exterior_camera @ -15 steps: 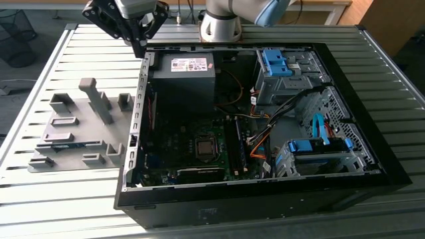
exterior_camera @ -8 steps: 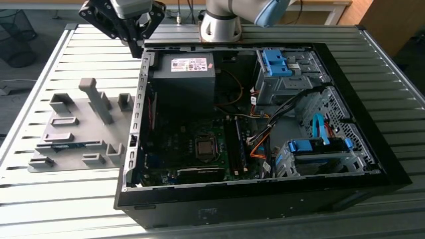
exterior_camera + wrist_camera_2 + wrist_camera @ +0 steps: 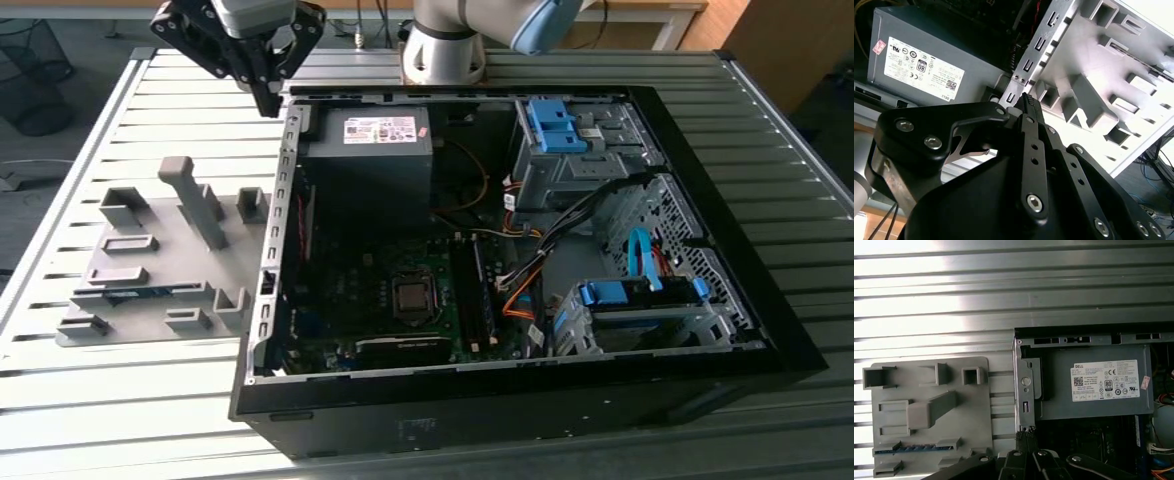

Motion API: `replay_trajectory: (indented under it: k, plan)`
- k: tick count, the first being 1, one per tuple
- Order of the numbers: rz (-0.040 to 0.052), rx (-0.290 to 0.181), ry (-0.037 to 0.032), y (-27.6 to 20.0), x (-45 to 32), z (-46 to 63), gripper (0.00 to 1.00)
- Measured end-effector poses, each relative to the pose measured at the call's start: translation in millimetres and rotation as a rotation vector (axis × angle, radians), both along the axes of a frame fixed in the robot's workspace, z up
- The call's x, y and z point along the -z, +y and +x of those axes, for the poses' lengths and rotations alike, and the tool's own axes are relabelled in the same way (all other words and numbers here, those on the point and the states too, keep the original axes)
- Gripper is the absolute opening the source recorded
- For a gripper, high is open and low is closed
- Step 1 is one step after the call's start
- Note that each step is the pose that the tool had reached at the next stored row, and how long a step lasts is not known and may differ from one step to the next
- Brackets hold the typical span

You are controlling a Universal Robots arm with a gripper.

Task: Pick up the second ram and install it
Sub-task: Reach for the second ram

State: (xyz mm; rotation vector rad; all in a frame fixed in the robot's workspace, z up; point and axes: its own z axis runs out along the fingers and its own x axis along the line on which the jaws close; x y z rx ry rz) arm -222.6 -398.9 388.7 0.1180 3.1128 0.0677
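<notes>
Currently, reading the exterior view as a clock dial, my gripper [image 3: 271, 103] hangs at 11 o'clock. It is above the back corner of the open computer case [image 3: 534, 405], close to the power supply [image 3: 367, 150]. Its fingers are pinched together to a point, with nothing between them; both wrist views show the tips meeting.

The second ram [image 3: 134, 293] is a thin blue strip between 8 and 9 o'clock. It rests on the grey fixture plate [image 3: 180, 260], which lies on the slatted metal table [image 3: 134, 400] just beside the case wall. From the gripper, the stick sits at about 7 o'clock, well apart and untouched.

In the first wrist view the ram [image 3: 909, 448] runs between two small raised blocks. I judge these hold it on its edge so the fingers can close across its flat faces. The plate sits right against the case, I think, to keep the carry to the motherboard short. The pick-up has not yet begun.
</notes>
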Motion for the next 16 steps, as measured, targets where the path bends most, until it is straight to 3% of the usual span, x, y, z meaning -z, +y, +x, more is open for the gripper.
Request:
replay_trajectory:
  k: [16]
  plan:
    - [0.0000,0.000,0.0000,0.0,0.0,-11.3,0.11]
